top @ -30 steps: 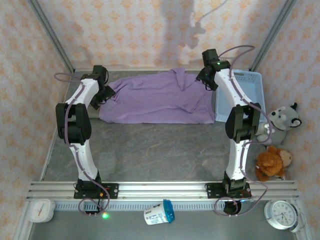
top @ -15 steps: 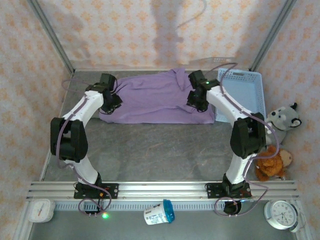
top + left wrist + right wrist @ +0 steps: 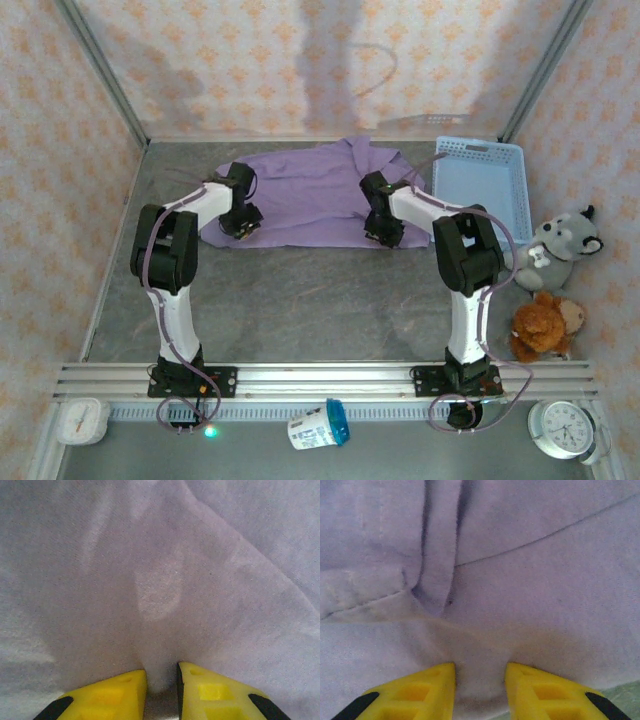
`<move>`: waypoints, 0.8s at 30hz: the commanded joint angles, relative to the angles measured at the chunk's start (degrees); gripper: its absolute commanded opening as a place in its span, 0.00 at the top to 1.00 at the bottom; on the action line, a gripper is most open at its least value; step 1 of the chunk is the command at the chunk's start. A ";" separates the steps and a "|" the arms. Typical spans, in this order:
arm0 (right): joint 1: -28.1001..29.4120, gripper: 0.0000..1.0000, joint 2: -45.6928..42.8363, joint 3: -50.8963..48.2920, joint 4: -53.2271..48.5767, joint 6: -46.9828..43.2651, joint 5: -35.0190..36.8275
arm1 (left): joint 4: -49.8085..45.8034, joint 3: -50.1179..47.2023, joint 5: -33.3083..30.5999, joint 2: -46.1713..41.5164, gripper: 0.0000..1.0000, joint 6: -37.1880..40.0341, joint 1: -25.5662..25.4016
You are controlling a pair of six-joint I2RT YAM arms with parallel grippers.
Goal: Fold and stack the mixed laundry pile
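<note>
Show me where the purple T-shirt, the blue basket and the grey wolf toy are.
purple T-shirt [image 3: 310, 195], top external view, middle of the spread cloth.
blue basket [image 3: 485, 200], top external view, bare floor inside it.
grey wolf toy [image 3: 572, 235], top external view, on its head.

Lab robot cell dressed like a home: wallpapered panels [image 3: 250, 70] between aluminium posts [image 3: 102, 70], aluminium mounting rail [image 3: 330, 378] at the grey bench [image 3: 300, 300] edge, plush wolf [image 3: 562, 243] alongside.

The T-shirt [image 3: 310, 190] lies spread on the table's [image 3: 300, 300] far half, the basket [image 3: 480, 190] just beside its right edge.
</note>
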 commanded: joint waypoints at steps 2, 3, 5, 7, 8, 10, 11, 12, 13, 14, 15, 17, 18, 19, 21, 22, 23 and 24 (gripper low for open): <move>-2.31 0.67 -0.40 -4.27 -0.48 0.71 4.47 | -1.45 -3.32 -0.70 0.61 0.76 1.89 -0.54; -2.76 0.67 -1.11 -5.50 -0.67 0.19 4.90 | -1.78 -4.32 -0.75 0.01 0.76 2.12 -0.66; -3.26 0.67 -2.77 -8.04 -1.19 -0.74 5.98 | -2.09 -6.85 -0.59 -2.08 0.76 2.35 -1.13; -3.63 0.67 -5.30 -11.32 -1.17 -1.63 6.15 | -1.74 -10.67 -0.44 -4.83 0.75 1.99 -1.76; -3.81 0.67 -6.51 -12.82 -0.96 -2.02 5.72 | -1.58 -12.44 -0.38 -7.41 0.75 1.54 -2.03; -3.94 0.67 -9.03 -16.37 -0.64 -2.49 5.06 | -0.86 -16.18 -0.89 -10.49 0.74 0.56 -2.65; -3.94 0.67 -10.28 -18.21 -0.70 -2.59 4.77 | -0.51 -18.09 -0.86 -11.88 0.74 -0.19 -2.85; -3.91 0.67 -11.46 -19.90 -0.65 -2.51 4.39 | -0.21 -19.74 -0.89 -13.09 0.74 -0.88 -2.81; -3.91 0.67 -12.73 -21.76 -0.49 -2.38 3.74 | -0.01 -21.58 -1.05 -14.19 0.74 -1.45 -2.81; -3.91 0.67 -13.55 -23.33 -0.11 -2.22 2.78 | 0.05 -22.90 -1.22 -15.07 0.74 -1.84 -2.91; -3.91 0.67 -14.63 -24.91 0.45 -2.24 1.08 | 0.02 -24.16 -1.55 -16.13 0.74 -2.09 -2.89; -3.45 0.67 -16.44 -27.26 1.09 -2.29 -1.62 | -0.85 -25.58 -2.63 -18.15 0.72 -2.15 -2.87; -2.90 0.67 -17.41 -28.01 1.32 -2.31 -2.81 | -1.78 -25.90 -3.61 -19.29 0.71 -1.89 -2.88; -2.21 0.67 -18.28 -28.50 1.51 -2.42 -3.74 | -2.81 -25.81 -4.65 -20.31 0.69 -1.64 -2.83; -0.61 0.67 -20.29 -28.68 1.56 -2.37 -5.67 | -5.26 -25.07 -7.48 -22.85 0.64 -0.91 -2.83; 0.02 0.66 -21.20 -28.44 1.26 -2.20 -6.09 | -6.14 -24.50 -8.33 -23.96 0.61 -0.61 -2.85; 0.41 0.66 -22.21 -27.84 0.76 -1.94 -6.21 | -7.01 -23.83 -8.95 -25.25 0.56 -0.34 -2.84; 0.59 0.65 -23.12 -27.12 0.28 -1.75 -5.92 | -7.49 -22.96 -9.31 -26.61 0.51 -0.08 -2.83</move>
